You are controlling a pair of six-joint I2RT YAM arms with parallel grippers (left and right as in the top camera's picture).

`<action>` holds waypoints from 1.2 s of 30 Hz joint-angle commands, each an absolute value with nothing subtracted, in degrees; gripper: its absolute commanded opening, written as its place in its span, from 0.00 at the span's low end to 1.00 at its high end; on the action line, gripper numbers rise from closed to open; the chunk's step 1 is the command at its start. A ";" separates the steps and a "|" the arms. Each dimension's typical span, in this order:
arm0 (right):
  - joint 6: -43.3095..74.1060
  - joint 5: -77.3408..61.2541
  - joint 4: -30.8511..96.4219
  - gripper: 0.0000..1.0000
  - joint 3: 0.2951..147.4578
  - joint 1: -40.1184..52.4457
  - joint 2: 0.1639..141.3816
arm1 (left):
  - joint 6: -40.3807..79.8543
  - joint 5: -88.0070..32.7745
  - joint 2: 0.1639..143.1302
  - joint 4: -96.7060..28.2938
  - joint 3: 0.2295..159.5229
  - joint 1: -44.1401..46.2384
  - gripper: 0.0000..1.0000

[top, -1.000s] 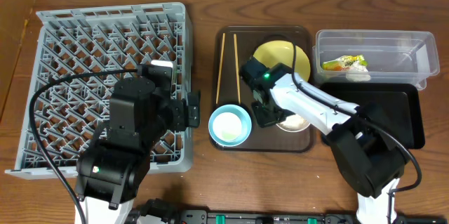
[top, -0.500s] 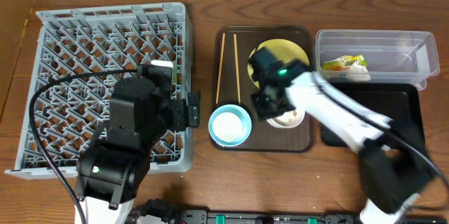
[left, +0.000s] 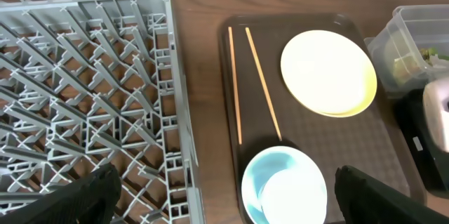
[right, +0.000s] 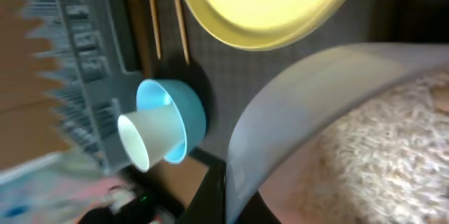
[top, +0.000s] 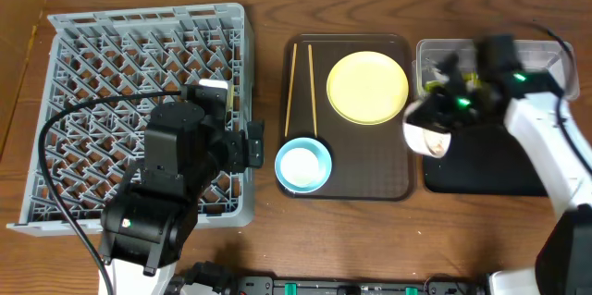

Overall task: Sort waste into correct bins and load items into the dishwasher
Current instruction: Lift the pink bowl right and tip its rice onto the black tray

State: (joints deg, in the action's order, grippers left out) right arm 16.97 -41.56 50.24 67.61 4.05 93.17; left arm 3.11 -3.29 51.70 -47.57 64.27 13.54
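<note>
Rice scraps [right: 382, 157] are riding inside the white bowl [top: 427, 136], and that bowl is what is moving. A second ago it was sitting on the brown serving tray [top: 370, 170] just below the yellow plate [top: 368, 87], with your right pincer [top: 444, 121] reaching down onto it. Now the bowl is hanging tilted in the air past the tray's right edge, over the left end of the black tray [top: 490, 170] and just in front of the clear tub's [top: 546, 59] near-left corner. The arm is blurring in the overhead view, so it is travelling fast. The plate, half covered before, is showing whole.

The right pincer is looking clenched on the bowl's rim. Its fingers are hard to make out in the wrist view, but the bowl is staying aloft with it.

You are therefore entering the emptying step: the scraps are arriving at the bins and nothing is spilling yet. Judging by the tilt, you are risking grains falling on the table between the trays, so be steadying the bowl over one bin before tipping.

Your left pincer [left: 224, 182] is waiting spread wide and empty beside the dish rack [top: 111, 64]. The chopsticks [top: 294, 87] and the blue bowl [top: 303, 165] with its small cup [right: 144, 140] are lying where they were.
</note>
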 commanded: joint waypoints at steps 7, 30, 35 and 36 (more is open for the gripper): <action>1.63 -74.56 40.27 0.01 52.36 -17.26 93.34 | 2.81 -3.84 51.62 -47.55 65.47 13.30 0.98; -4.43 -89.27 32.73 0.01 48.99 -23.97 93.34 | 2.81 -3.84 51.62 -47.55 65.47 13.30 0.98; -4.36 -88.18 33.21 0.01 48.95 -23.92 93.34 | 2.81 -3.84 51.62 -47.55 65.47 13.30 0.98; -4.25 -86.56 33.21 0.01 48.95 -23.94 93.34 | 2.81 -3.84 51.62 -47.55 65.47 13.30 0.98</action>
